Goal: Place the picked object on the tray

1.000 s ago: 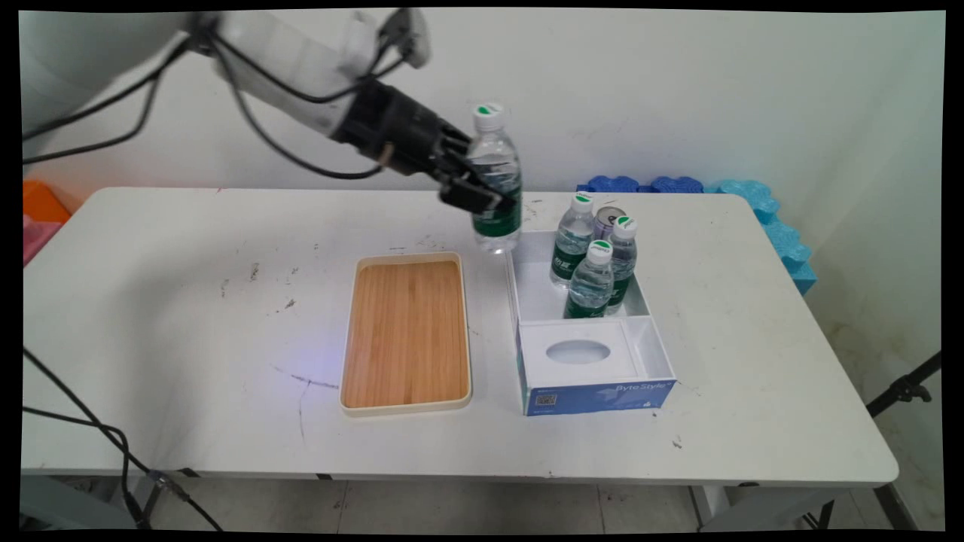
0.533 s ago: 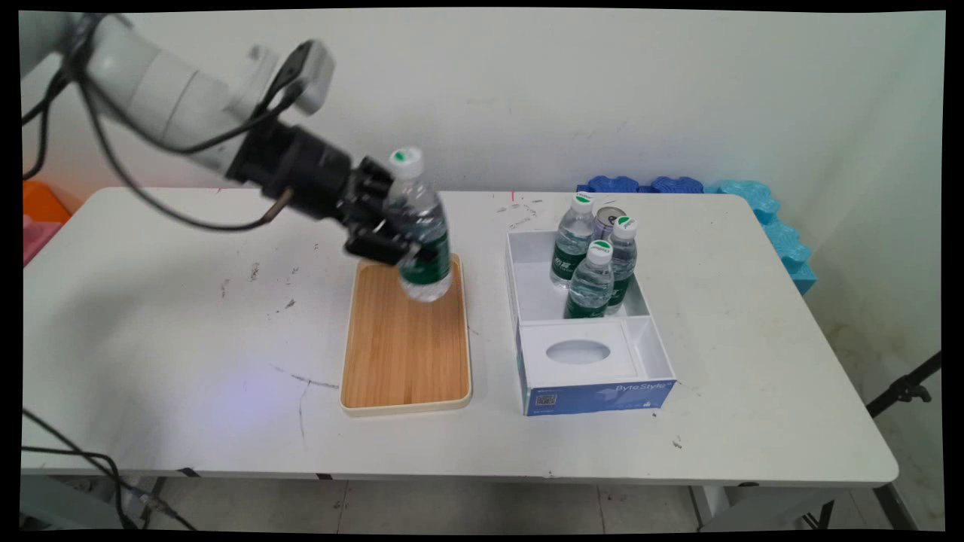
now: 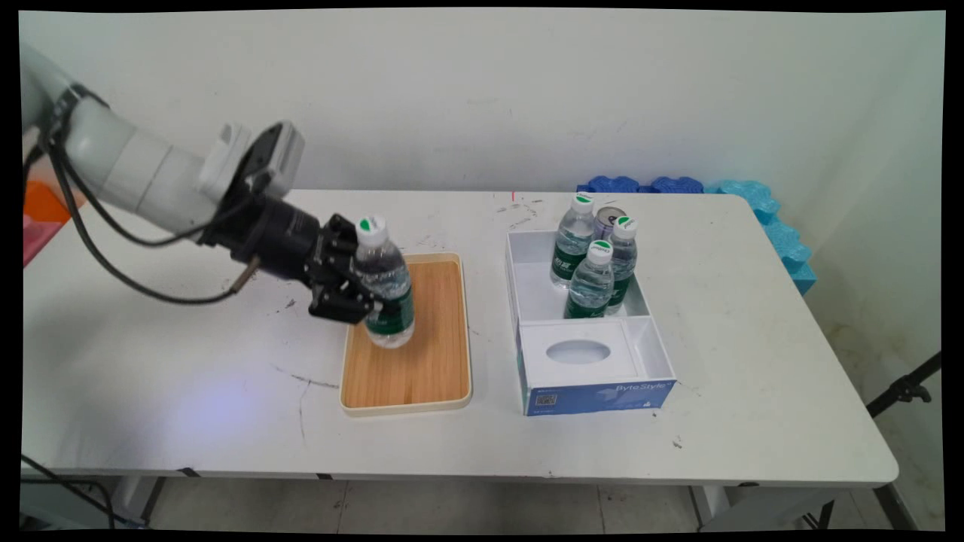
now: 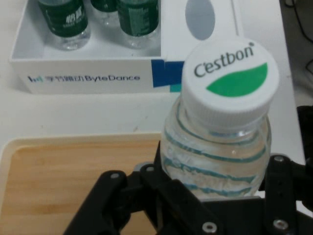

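Clear, glossy plastic bottle (image 3: 385, 290) with a ribbed white plastic cap (image 4: 230, 81); matt black tool (image 3: 360, 299); smooth wood-grain tray (image 3: 429, 354) with a cream rim; white cardboard box (image 3: 595, 354); scuffed white counter (image 3: 188, 361).

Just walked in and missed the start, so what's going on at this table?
A white Kinova arm's gripper is shut on a water bottle, holding it upright over the wooden tray; whether its base touches the tray I cannot tell. A second ago the bottle was beside the white box; it has been carried left since. Three more bottles and a can stand in the box's far compartment.
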### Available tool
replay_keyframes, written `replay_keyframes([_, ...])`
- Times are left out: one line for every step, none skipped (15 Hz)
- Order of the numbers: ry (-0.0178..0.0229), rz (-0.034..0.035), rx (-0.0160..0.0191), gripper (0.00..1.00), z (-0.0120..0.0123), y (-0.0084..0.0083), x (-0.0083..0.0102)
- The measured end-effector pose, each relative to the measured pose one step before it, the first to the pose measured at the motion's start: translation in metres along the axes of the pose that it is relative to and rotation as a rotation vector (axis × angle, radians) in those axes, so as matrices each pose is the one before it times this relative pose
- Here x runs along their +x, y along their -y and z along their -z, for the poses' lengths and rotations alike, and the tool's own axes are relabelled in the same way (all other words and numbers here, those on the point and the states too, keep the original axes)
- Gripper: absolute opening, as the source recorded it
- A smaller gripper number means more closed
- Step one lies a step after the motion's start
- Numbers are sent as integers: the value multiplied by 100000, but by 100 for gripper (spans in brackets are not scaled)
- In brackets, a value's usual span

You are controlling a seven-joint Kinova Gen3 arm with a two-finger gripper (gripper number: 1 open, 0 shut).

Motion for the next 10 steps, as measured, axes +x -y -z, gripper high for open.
replay_keyframes([481, 154, 269, 0, -629, -80, -647])
replay_keyframes([156, 65, 153, 0, -414, -11, -289])
replay_keyframes([264, 132, 305, 0, -695, -52, -477])
replay_keyframes([134, 8, 340, 0, -707, -63, -390])
replay_keyframes([-74, 99, 230, 0, -840, -68, -330])
replay_keyframes([-161, 178, 145, 0, -708, -78, -231])
replay_keyframes([-203, 169, 82, 0, -701, -63, -167])
replay_keyframes([-244, 275, 93, 0, -684, -32, -111])
replay_keyframes([-227, 374, 145, 0, -622, -27, -108])
replay_keyframes([-81, 332, 71, 0, -506, -13, -92])
